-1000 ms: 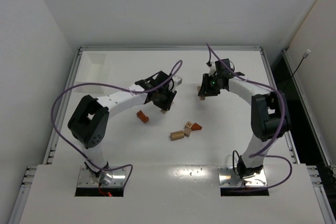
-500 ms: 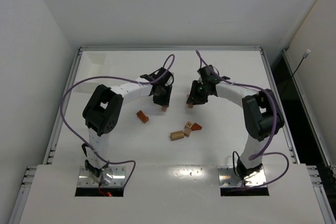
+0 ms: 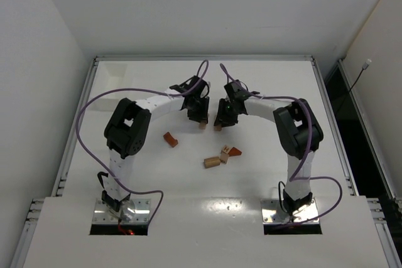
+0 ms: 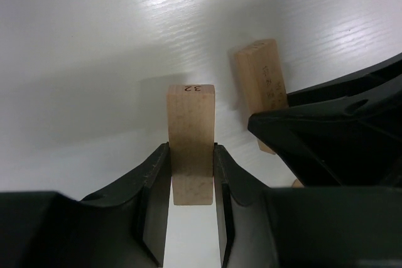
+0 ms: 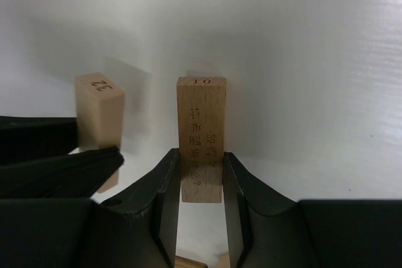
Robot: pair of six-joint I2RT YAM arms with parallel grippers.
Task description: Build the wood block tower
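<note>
No stacked tower is in view. My left gripper [image 3: 200,120] is shut on a pale tan block marked 32 [image 4: 191,131], held upright just above the table. My right gripper [image 3: 219,122] is shut on a tan block marked 10 [image 5: 201,131], also upright. The two blocks hang side by side, a small gap apart, behind the table's middle. The right-held block shows in the left wrist view [image 4: 259,73]. The left-held block shows in the right wrist view [image 5: 99,106]. Both grippers show in their own wrist views: left [image 4: 190,156], right [image 5: 201,159].
A reddish-brown block [image 3: 170,139] lies loose in front of the left gripper. A small cluster lies nearer: a pale block [image 3: 212,162], a pale cube [image 3: 224,154] and a reddish-brown wedge [image 3: 235,151]. A white shallow tray [image 3: 115,73] sits at the back left corner.
Both grippers have swung inward toward each other, each carrying its block, and now sit almost side by side. The loose blocks have not moved.
</note>
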